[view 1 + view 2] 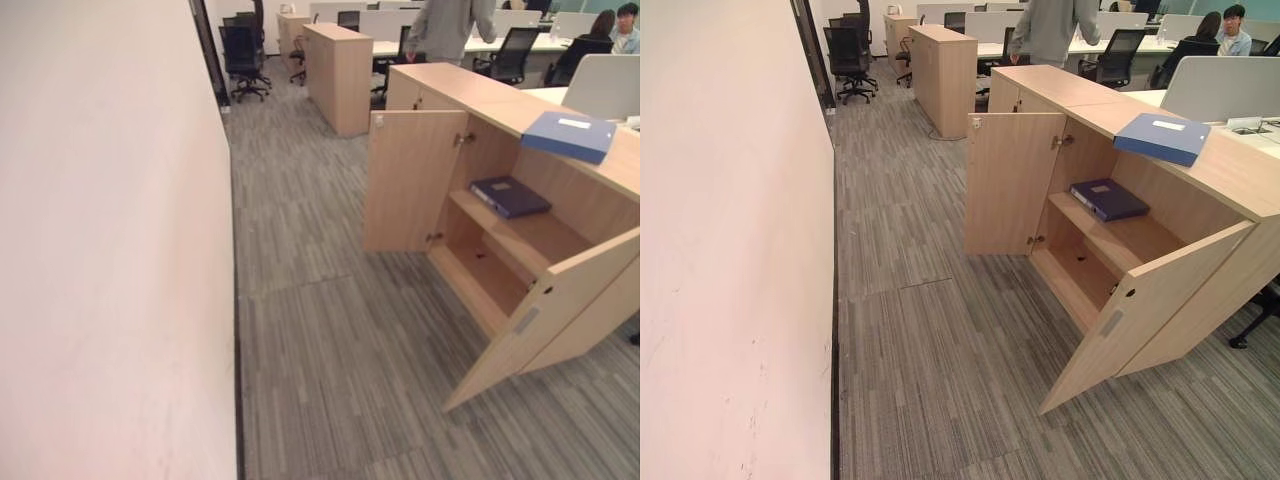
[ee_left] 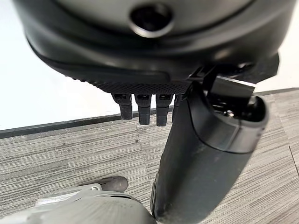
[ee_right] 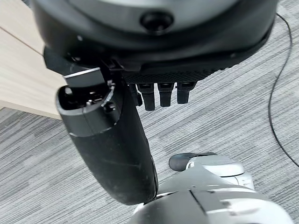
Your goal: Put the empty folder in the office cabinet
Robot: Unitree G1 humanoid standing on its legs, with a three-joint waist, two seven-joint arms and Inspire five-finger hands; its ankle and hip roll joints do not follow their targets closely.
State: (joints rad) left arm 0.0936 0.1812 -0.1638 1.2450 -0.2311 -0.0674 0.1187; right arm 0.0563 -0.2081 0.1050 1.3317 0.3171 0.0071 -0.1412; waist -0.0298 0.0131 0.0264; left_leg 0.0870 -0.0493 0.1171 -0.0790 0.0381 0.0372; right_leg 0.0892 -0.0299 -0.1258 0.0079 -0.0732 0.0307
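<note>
1. the office cabinet (image 1: 1200, 170) stands to the right of the head views with both doors swung wide, the left door (image 1: 1005, 185) turned out toward the aisle and the right door (image 1: 1140, 320) angled out over the carpet (image 1: 940, 340).
2. a light blue folder (image 1: 1162, 136) lies on the cabinet's top, its corner hanging a little past the front edge above the open compartment.
3. a dark blue folder (image 1: 1108, 198) lies flat on the upper shelf (image 1: 1130, 240) inside; the lower compartment beneath it looks bare apart from small marks on its floor.
4. the left robot hand (image 2: 154, 107) hangs over the carpet close to a pale wall (image 1: 730, 250), fingers straight and relaxed, holding nothing.
5. the right robot hand (image 3: 161, 93) hangs over the carpet beside a light wooden panel (image 3: 18, 70), fingers likewise straight, nothing in its grasp.
6. the wall runs along the whole left side, leaving a carpeted aisle between it and the cabinet.
7. further back stand another tall wooden cabinet (image 1: 945, 80), black office chairs (image 1: 850, 60), and white tables (image 1: 1120, 45).
8. a person in grey (image 1: 1050, 30) stands behind the cabinet, and two more people (image 1: 1225, 30) sit at the far right.
</note>
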